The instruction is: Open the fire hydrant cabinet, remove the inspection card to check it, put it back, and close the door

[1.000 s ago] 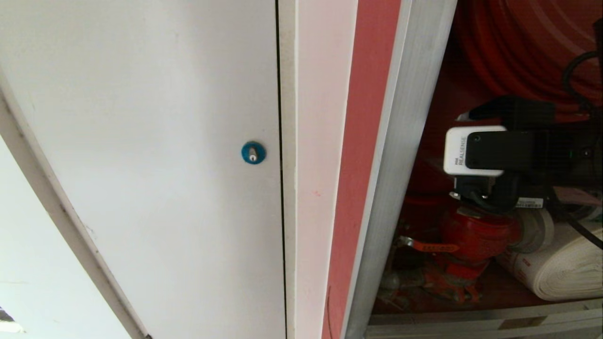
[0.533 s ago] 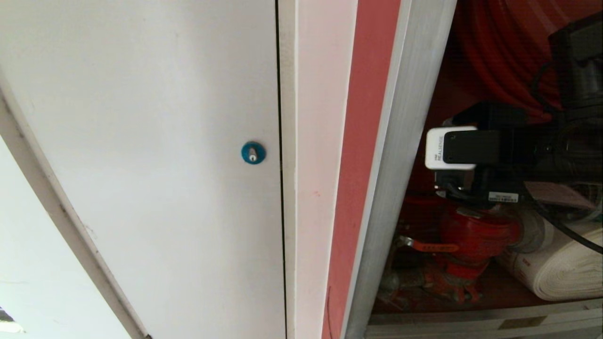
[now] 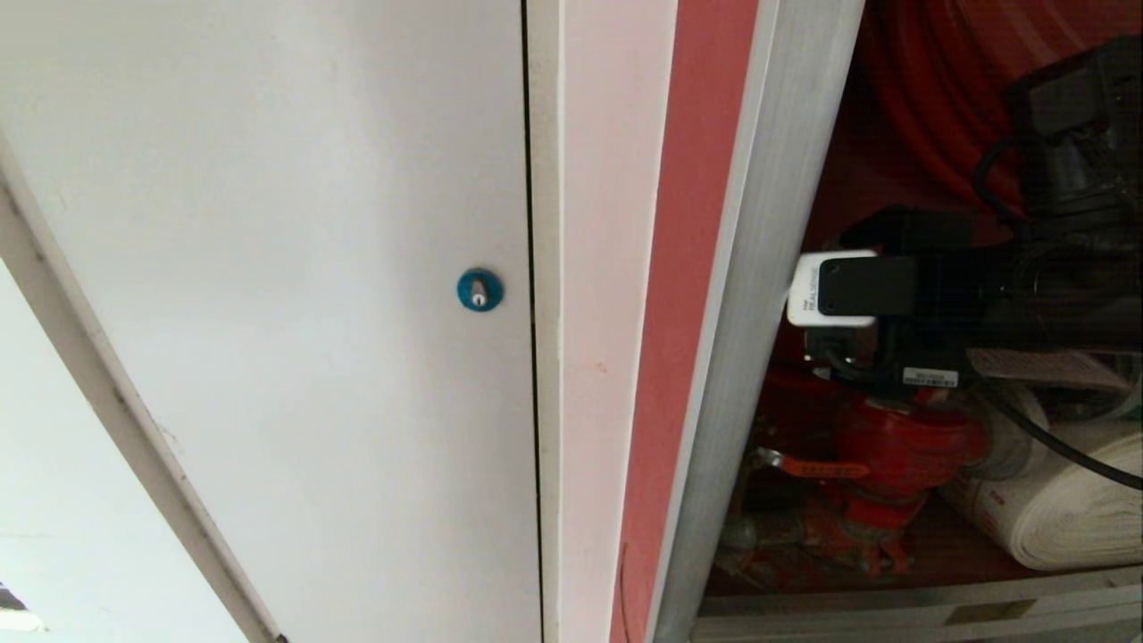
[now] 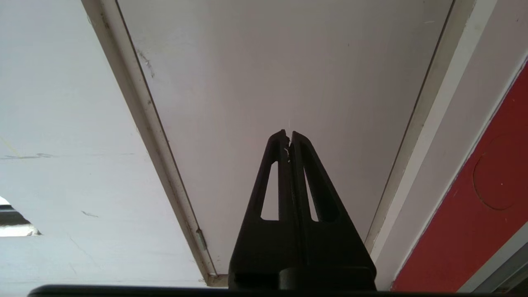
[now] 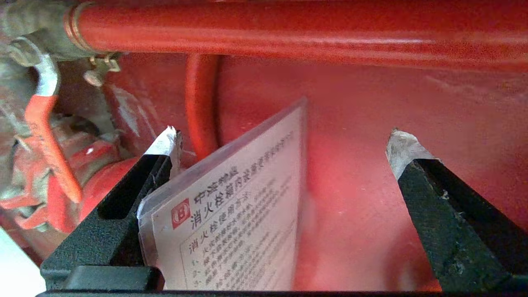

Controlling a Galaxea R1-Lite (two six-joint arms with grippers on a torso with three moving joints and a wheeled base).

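Head view: the right gripper (image 3: 795, 299) reaches left into the open fire hydrant cabinet (image 3: 759, 268), above the red valve (image 3: 902, 446).

Left wrist view: the left gripper (image 4: 288, 138), jaws together, idles before a white door (image 4: 280, 74).

Right wrist view: jaws spread wide around the inspection card (image 5: 231, 214), which leans against one finger (image 5: 167, 144), ungripped, probably ready for pinching.

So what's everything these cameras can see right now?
fire hydrant cabinet: one, silver frame, red inside, right of the white door
inspection card: one, white with a red logo, inside the cabinet between the right gripper's fingers
valve: one, red, low in the cabinet
rolled hose: one, white, beside the valve
white door: one, blue lock
right gripper: black, open around the card
left gripper: black, shut, facing the white door
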